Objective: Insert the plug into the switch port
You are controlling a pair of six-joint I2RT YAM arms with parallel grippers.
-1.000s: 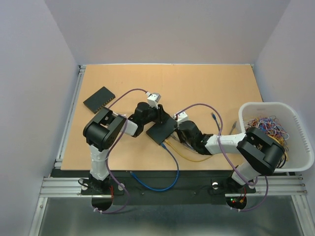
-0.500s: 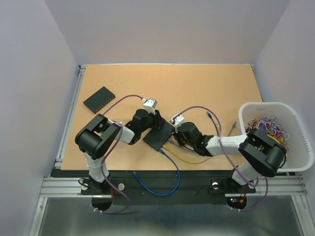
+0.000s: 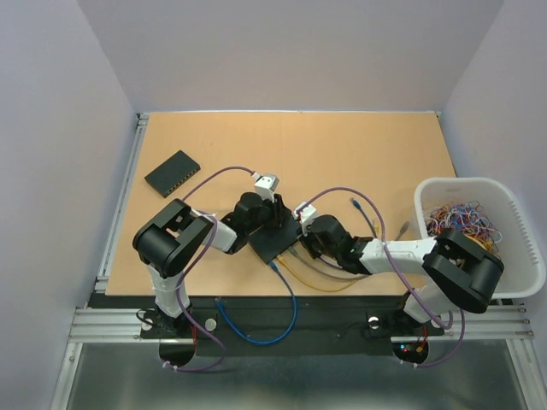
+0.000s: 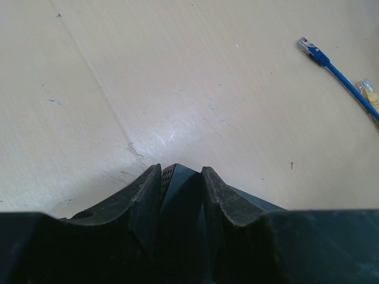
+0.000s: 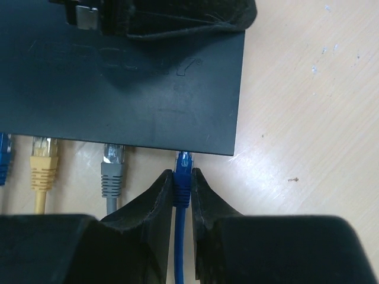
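The black switch (image 3: 278, 242) lies mid-table. My left gripper (image 3: 272, 224) is shut on its far corner; in the left wrist view the fingers (image 4: 148, 189) clamp the switch's edge (image 4: 179, 198). My right gripper (image 5: 183, 173) is shut on a blue plug (image 5: 183, 177), whose clear tip touches the rightmost port on the switch's (image 5: 118, 77) near edge. How deep the tip sits in the port is hidden. In the top view the right gripper (image 3: 301, 243) sits against the switch's port side.
A grey plug (image 5: 112, 171), a yellow plug (image 5: 43, 163) and another blue one (image 5: 3, 160) sit in ports to the left. A second black switch (image 3: 172, 173) lies far left. A white bin (image 3: 466, 182) of cables stands right. Loose plugs (image 3: 353, 203) lie behind the right arm.
Both grippers and the switch have shifted a little toward the near left and are still moving. The trailing blue and yellow cables were dragged along with them.
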